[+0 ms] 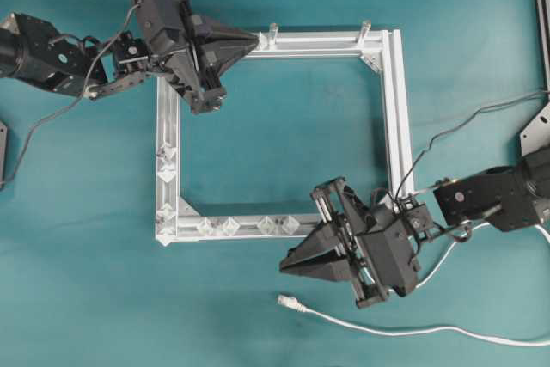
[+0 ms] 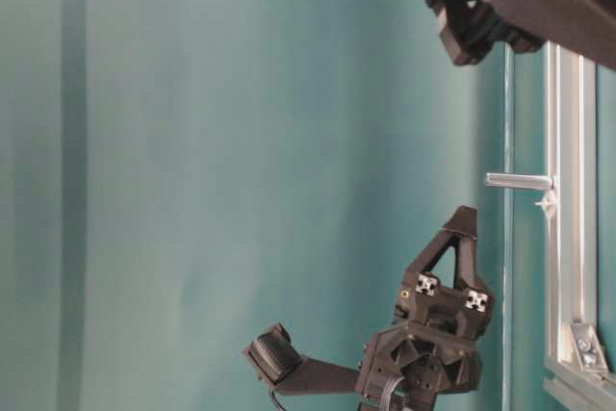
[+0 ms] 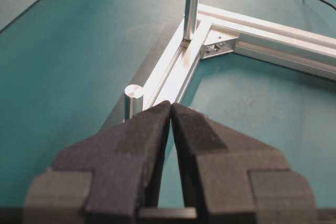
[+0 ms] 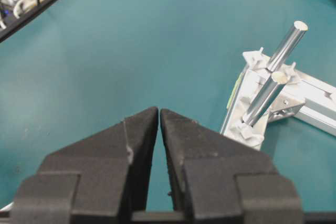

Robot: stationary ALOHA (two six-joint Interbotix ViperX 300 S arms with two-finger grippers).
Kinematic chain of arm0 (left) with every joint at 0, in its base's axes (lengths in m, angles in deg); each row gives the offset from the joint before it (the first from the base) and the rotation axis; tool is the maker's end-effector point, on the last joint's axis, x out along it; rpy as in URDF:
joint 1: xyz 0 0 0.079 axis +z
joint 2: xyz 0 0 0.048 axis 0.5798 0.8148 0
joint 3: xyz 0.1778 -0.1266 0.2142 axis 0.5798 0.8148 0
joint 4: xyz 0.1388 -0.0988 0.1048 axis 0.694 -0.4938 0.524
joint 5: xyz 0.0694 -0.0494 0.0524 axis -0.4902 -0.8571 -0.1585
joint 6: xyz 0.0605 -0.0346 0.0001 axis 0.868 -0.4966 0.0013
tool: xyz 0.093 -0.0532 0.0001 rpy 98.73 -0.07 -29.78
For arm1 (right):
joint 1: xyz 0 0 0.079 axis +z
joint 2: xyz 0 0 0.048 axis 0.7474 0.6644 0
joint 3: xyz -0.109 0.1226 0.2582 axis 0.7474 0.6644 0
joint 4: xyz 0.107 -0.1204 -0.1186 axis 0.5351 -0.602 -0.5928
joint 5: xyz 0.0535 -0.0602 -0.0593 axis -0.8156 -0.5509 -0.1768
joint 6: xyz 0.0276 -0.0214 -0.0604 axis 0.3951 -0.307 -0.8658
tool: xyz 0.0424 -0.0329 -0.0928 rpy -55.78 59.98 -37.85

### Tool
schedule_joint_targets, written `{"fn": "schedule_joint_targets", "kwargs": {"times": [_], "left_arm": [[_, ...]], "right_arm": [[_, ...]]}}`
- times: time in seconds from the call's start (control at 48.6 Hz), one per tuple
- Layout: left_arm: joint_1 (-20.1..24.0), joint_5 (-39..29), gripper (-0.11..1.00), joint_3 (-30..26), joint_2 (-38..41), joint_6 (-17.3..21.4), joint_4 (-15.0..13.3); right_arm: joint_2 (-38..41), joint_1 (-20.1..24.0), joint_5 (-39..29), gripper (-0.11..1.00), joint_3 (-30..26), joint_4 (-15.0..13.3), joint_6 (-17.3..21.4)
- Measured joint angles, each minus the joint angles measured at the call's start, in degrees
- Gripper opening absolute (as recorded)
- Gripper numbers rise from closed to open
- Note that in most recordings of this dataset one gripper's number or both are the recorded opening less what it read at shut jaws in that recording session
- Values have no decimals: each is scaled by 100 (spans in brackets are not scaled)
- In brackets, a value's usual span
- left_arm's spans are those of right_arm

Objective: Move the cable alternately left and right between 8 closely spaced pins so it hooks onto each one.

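The white cable (image 1: 404, 331) lies loose on the teal mat below the frame, its small plug (image 1: 286, 301) pointing left. Whitish pins sit in close pairs on the frame's left rail (image 1: 166, 165) and bottom rail (image 1: 218, 227). No cable touches them. My right gripper (image 1: 284, 266) hovers just above the plug, outside the bottom rail, shut on nothing, with its fingertips (image 4: 149, 116) together. My left gripper (image 1: 257, 38) rests over the frame's top-left corner, also shut and empty; its fingertips (image 3: 184, 111) meet beside a metal post (image 3: 133, 98).
The square aluminium frame (image 1: 395, 109) fills the middle of the mat. Two upright metal posts (image 1: 273, 32) (image 1: 364, 30) stand on its top rail. In the right wrist view, two metal rods (image 4: 265, 98) rise at a frame corner. Black arm wires (image 1: 447, 131) trail at the right.
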Motion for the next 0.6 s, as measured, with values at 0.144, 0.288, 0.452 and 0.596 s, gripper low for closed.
{"fn": "schedule_joint_targets", "kwargs": {"times": [0.144,0.288,0.452,0.596], "left_arm": [[-62,-466,0,0,-404,18,176],[-62,-1151,0,0,-940,18,193],[-229,-1740,0,193,-1679,18,193],[-457,-2153,0,475,-2224,9,202]], "right_arm": [[9,62,-220,0,-70,9,114],[-44,158,-976,0,-308,0,149],[-387,387,-2285,0,-747,0,211],[-519,624,-3524,0,-1090,0,536]]}}
